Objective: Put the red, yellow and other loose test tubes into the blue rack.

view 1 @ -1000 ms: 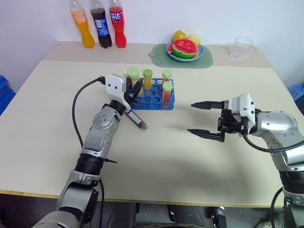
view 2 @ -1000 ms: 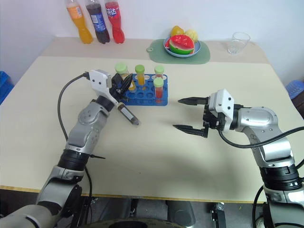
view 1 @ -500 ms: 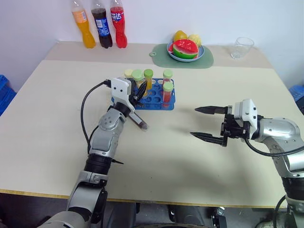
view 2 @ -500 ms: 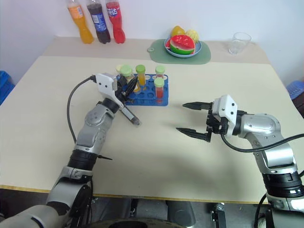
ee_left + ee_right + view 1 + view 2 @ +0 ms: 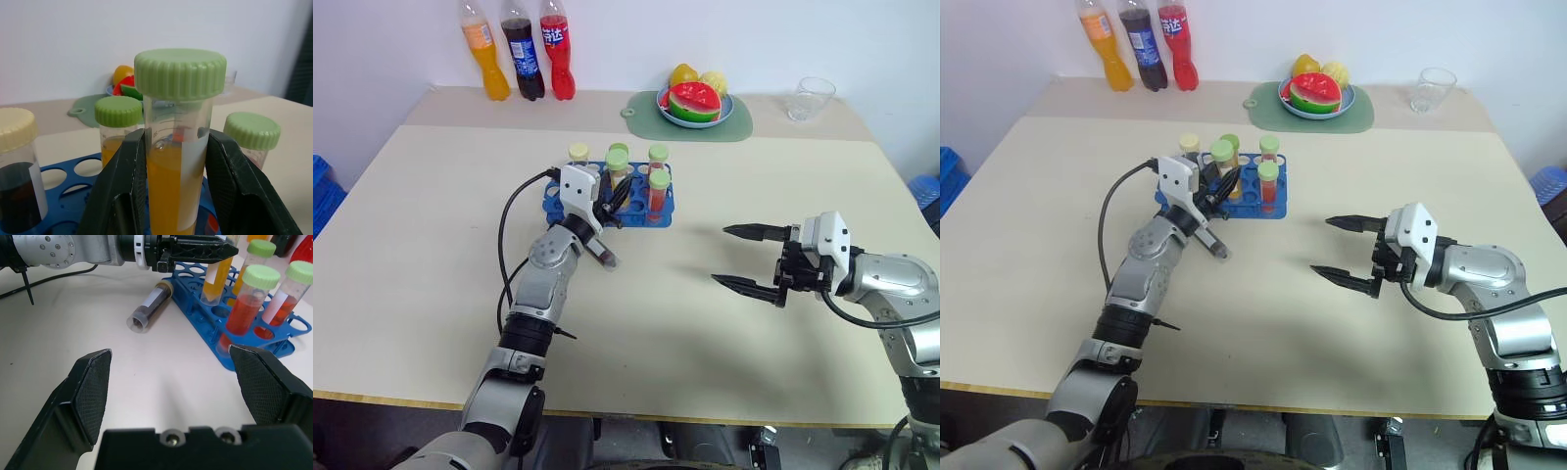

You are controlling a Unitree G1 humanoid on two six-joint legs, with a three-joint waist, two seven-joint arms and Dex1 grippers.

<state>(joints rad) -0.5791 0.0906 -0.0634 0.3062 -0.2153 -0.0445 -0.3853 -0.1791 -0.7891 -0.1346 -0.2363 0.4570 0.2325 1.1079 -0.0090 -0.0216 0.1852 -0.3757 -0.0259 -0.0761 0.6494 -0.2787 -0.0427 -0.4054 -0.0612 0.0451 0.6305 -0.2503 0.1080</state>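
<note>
Left wrist view | left claw (image 5: 178, 191) clamps orange tube (image 5: 176, 161) | over blue rack (image 5: 63, 186)

1. We see bright, even light from overhead across the table (image 5: 411, 245)
2. Shadows are soft and short; a diffuse one lies on the table under the right gripper (image 5: 744, 259)
3. No strong glare appears
4. In the left wrist view, the held tube (image 5: 178, 147) is sharp; the background behind it is out of focus
</note>
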